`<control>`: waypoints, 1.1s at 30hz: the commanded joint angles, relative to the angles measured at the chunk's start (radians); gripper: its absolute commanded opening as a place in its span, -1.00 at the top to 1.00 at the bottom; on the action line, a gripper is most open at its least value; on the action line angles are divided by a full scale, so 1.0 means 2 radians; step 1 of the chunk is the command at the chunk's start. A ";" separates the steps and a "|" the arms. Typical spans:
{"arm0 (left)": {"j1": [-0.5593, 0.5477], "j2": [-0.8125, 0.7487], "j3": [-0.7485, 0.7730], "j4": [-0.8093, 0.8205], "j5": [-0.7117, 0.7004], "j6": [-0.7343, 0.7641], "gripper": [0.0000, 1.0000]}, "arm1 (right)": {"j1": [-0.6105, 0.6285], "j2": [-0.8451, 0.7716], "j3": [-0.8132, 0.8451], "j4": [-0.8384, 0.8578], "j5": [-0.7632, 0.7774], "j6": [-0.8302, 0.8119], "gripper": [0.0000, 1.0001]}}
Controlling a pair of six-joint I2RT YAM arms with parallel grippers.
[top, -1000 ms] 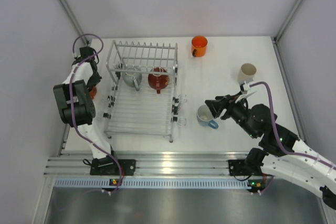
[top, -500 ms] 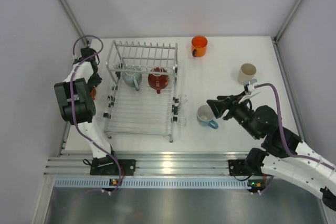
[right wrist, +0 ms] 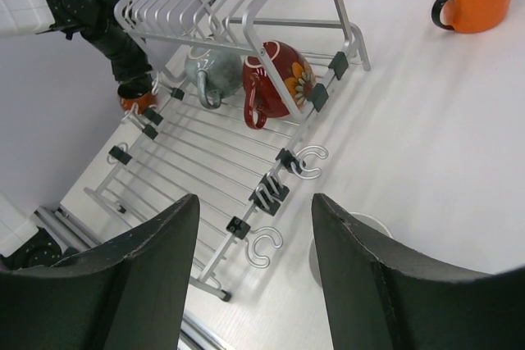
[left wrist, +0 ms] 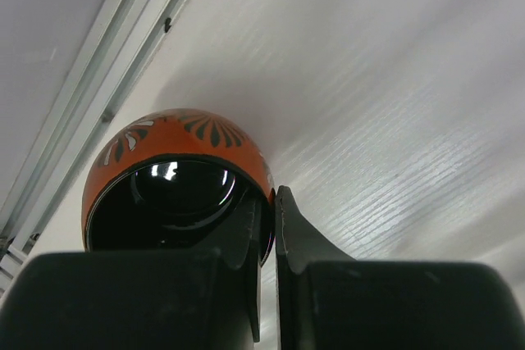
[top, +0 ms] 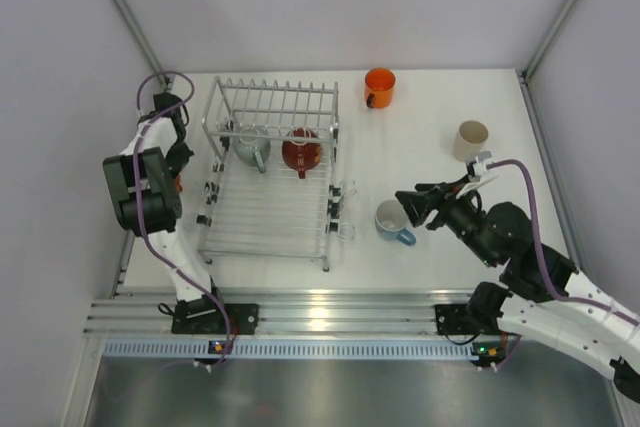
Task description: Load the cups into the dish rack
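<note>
The silver wire dish rack (top: 268,209) holds a grey cup (top: 250,147) and a red cup (top: 301,152), both against its tines. Left of the rack, my left gripper (left wrist: 271,202) is shut on the rim of the dark red-orange cup (left wrist: 176,141), one finger inside and one outside; from above only a sliver of that cup (top: 177,180) shows. My right gripper (right wrist: 254,202) is open and hovers just right of the light blue cup (top: 392,219), holding nothing. The bright orange cup (top: 380,85) and the grey-beige cup (top: 471,137) stand on the table.
Wire hooks (right wrist: 308,160) stick out from the rack's right side, close to the light blue cup (right wrist: 369,220). The left wall and its aluminium rail (left wrist: 90,112) run right beside the left gripper. The rack (right wrist: 205,161) lies between the two arms.
The left gripper has closed on the rim of the dark red-orange cup. The right arm drifted slightly right at first, then stayed still with its jaws open.
</note>
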 commanded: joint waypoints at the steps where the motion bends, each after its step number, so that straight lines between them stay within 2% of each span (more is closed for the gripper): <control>1: 0.008 -0.064 0.028 -0.013 -0.031 -0.013 1.00 | 0.001 -0.003 0.007 0.003 0.008 0.006 -0.16; 9: 0.008 -0.155 0.043 -0.014 -0.017 -0.008 1.00 | 0.001 0.019 0.009 0.009 -0.008 0.015 -0.16; 13: 0.008 -0.222 0.049 -0.012 0.044 -0.024 1.00 | 0.001 0.023 0.021 -0.004 -0.001 0.007 -0.16; 17: 0.007 -0.285 0.048 -0.004 0.154 -0.061 1.00 | 0.002 0.024 0.033 0.000 -0.008 0.007 -0.16; 23: 0.003 -0.372 0.043 0.026 0.241 -0.089 1.00 | 0.001 0.039 0.045 0.019 -0.071 0.010 -0.22; 26: 0.003 -0.411 0.034 0.067 0.314 -0.107 1.00 | 0.001 0.081 0.061 0.029 -0.146 0.006 -0.32; 27: 0.003 -0.418 0.023 0.084 0.371 -0.134 1.00 | 0.001 0.091 0.064 0.047 -0.162 0.009 -0.34; 29: 0.003 -0.433 0.010 0.150 0.441 -0.175 1.00 | 0.001 0.118 0.070 0.075 -0.207 0.025 -0.42; 30: 0.003 -0.437 -0.016 0.180 0.472 -0.230 1.00 | 0.001 0.126 0.074 0.088 -0.216 0.032 -0.47; 31: 0.000 -0.442 -0.032 0.271 0.536 -0.262 1.00 | 0.001 0.136 0.078 0.110 -0.223 0.039 -0.50; 33: -0.006 -0.457 -0.064 0.343 0.568 -0.332 1.00 | 0.001 0.168 0.098 0.121 -0.243 0.055 -0.56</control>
